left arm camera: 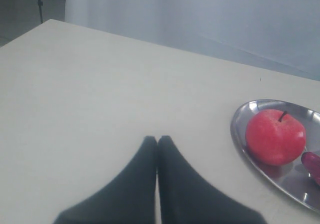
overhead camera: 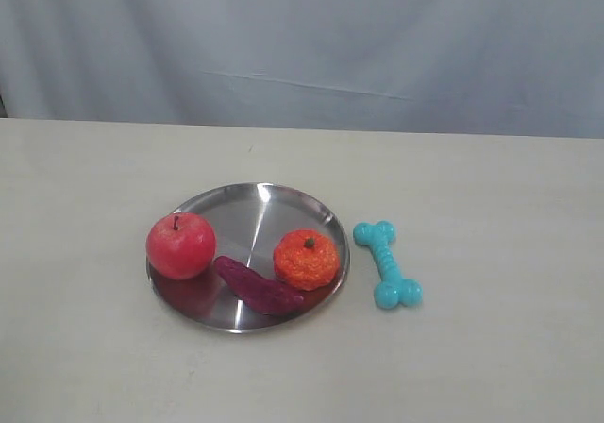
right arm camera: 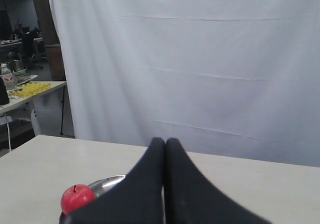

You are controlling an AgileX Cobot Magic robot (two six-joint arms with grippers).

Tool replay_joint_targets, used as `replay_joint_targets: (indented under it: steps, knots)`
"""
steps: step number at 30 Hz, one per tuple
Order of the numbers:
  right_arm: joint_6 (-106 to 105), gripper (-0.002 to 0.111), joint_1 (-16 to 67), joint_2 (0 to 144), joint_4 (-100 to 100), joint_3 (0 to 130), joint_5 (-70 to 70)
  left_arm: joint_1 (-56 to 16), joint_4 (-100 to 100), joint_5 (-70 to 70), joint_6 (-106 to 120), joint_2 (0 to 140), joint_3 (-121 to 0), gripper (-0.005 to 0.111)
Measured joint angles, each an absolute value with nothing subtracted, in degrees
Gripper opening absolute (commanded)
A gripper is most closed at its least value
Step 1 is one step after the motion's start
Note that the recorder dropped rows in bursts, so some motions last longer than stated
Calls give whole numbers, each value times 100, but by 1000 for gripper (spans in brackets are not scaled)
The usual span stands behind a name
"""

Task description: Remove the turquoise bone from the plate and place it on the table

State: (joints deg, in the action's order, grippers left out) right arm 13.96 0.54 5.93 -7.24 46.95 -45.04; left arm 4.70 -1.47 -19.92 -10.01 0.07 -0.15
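Exterior view: turquoise bone (overhead camera: pixel 387 263) seemingly clear of claws (left arm camera: pixel 157 138) (right arm camera: pixel 164 140).

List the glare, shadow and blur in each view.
Exterior view: soft, even light; a bright glare streak fans across the plate, which mirrors the apple. Left wrist view: the left gripper is a dark, soft-edged shape without detail. Right wrist view: the right gripper reads near-black against the bright white curtain.

The plate (overhead camera: pixel 247 217) was seen to be polished metal, mirror-bright. The table (overhead camera: pixel 491 347) was finished matt and smooth. The turquoise bone (overhead camera: pixel 387 263) was moulded in ribbed, faintly glossy rubber. The apple (overhead camera: pixel 179 245) was coated smooth and shiny, the orange (overhead camera: pixel 306 260) roughly pebbled. The cloth backdrop (overhead camera: pixel 302 45) was creased and matt.
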Motion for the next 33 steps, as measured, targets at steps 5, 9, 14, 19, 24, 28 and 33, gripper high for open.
replay_joint_targets:
  steps: [5,9,14,19,24,28,33]
  knots:
    - [1396,-1,54,593,-748,3994,-3805,470,-147,-1992,-1001,7,-15,0]
    - [1394,-1,54,582,-818,3295,-2930,470,-147,-1992,-1001,7,-15,0]
    - [1372,-1,54,505,-866,2198,-1928,470,-147,-1992,-1001,7,-15,0]
    - [1372,-1,54,333,-953,1371,-1468,470,-147,-1992,-1001,7,-15,0]
    - [1372,-1,54,318,-971,902,-1135,470,-147,-1992,-1001,7,-15,0]
    - [1143,-1,54,318,-703,678,-964,470,-147,-1992,-1001,7,-15,0]
    - [907,-1,54,318,-482,393,-861,470,-147,-1992,-1001,7,-15,0]
